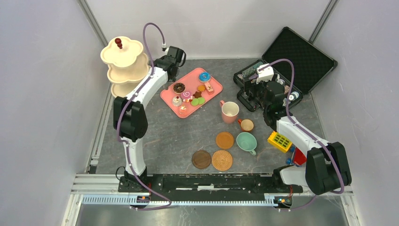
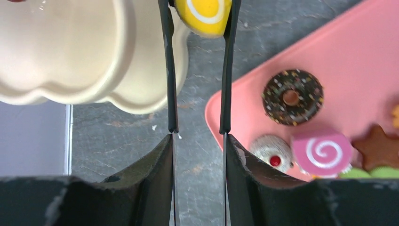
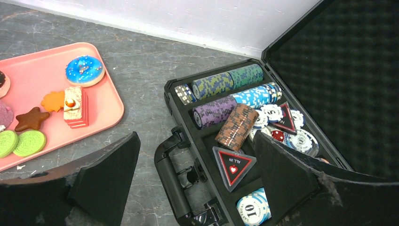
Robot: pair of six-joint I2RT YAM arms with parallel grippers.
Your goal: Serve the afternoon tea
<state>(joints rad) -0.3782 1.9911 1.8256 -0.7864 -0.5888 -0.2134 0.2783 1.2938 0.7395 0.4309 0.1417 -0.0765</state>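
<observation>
At far left we see the cream three-tier stand with its red knob, upright on the grey surface. Just beside it the left claw is clenched on a yellow pastry with a white swirl, which hangs by the scalloped rim of one tier; we cannot tell which tier. To the right lies the pink tray. It carries a chocolate sprinkled doughnut, a pale cake with a red cherry, a pink swirl roll, a brown star, two green biscuits, a layered cake slice and a blue doughnut. Further right the pink cup, the small brown cup and the teal cup stand on the surface, with three round brown coasters near them. A yellow gridded block sits just right of the teal cup. The right claw is released and grasps nothing, above the open black poker-chip case. There we read "ALL IN" on a black-and-red triangle and "10" on a blue-and-white chip.
</observation>
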